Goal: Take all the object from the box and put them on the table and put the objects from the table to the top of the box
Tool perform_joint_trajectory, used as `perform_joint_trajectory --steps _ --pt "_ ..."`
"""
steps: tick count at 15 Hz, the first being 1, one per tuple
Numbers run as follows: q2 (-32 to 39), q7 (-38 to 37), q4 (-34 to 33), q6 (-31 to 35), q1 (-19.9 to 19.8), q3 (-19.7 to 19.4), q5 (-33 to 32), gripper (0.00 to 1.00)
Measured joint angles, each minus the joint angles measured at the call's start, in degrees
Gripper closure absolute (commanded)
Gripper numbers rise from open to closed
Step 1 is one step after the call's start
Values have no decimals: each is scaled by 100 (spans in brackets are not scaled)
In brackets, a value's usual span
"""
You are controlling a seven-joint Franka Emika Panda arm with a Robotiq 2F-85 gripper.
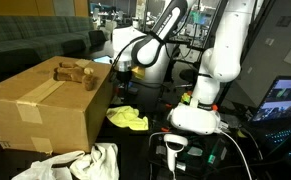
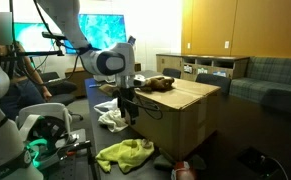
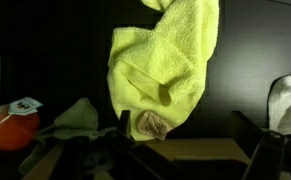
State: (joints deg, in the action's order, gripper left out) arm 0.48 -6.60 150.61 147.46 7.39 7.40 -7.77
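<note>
the box point(image 1: 45, 105) sits on the dark table point(image 1: 153, 128), with a strip of tape along its top. the small brown toy point(image 1: 75, 73) lies on top of the box, near the side where the arm is. you can see this in both exterior views.

the yellow cloth point(image 1: 127, 118) is not on the box. it lies crumpled on the table, down by the side of the box. a white cloth point(image 1: 85, 160) lies on the table near it.

the white arm point(image 1: 210, 70) bends over from its base, and the pincer point(image 1: 123, 74) hangs beside the box, above the table. in an exterior view the pincer point(image 2: 128, 110) is up near the top edge of the box point(image 2: 180, 115), the toy point(image 2: 157, 85) is just behind it, and the yellow cloth point(image 2: 125, 153) is lower down — well apart from it.

in the wrist view the yellow cloth point(image 3: 165, 65) fills the middle, spread on the dark table point(image 3: 45, 50). the pincer point(image 3: 185, 130) is at the bottom, and its two dark fingers point(image 3: 253, 140) stand far apart. it is wide open and holds nothing. a bit of white cloth point(image 3: 287, 100) shows at the right edge. a small orange and white thing point(image 3: 15, 118) sits at the left; i cannot tell what it is.
</note>
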Motion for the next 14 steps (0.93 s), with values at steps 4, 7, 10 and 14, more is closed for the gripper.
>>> perform_joint_trajectory --steps 4,7,10,14 --pt "615 -471 162 1184 12 -96 -1226 0" --pt "1081 -1203 175 2116 83 -381 -2287 0" --pt "1520 -1793 125 2989 299 -841 -3007 0" --pt "2162 -1880 129 4383 159 -876 -3016 0"
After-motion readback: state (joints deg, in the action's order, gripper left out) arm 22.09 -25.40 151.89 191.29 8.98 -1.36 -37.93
